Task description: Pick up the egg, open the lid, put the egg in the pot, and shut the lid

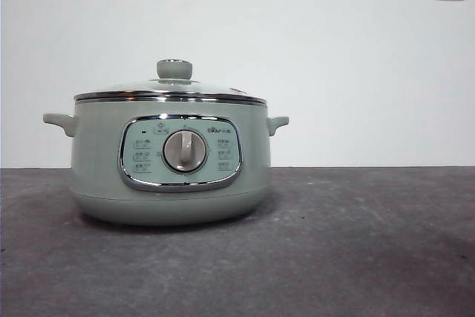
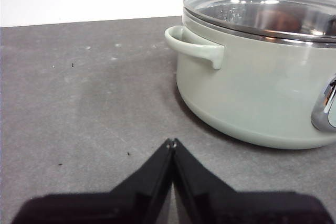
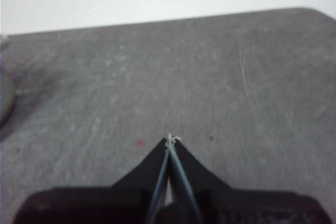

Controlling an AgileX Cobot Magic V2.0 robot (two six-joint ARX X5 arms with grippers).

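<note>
The large pale sage-green electric pot [image 1: 171, 172] stood on the dark grey table [image 1: 356, 243], its control panel with the silver dial [image 1: 184, 151] facing the front camera. The round glass lid with chrome rim and sage-green knob [image 1: 172, 87] sat shut on top of it. Through the glass, my left wrist camera caught a blurred brownish shape, maybe the egg; I couldn't tell. My left claw [image 2: 171, 142] hung over bare table near the pot's side handle [image 2: 194, 47], jaws pressed together, empty. My right claw [image 3: 170, 139] was also closed on nothing, over bare table, well apart from the pot.
</note>
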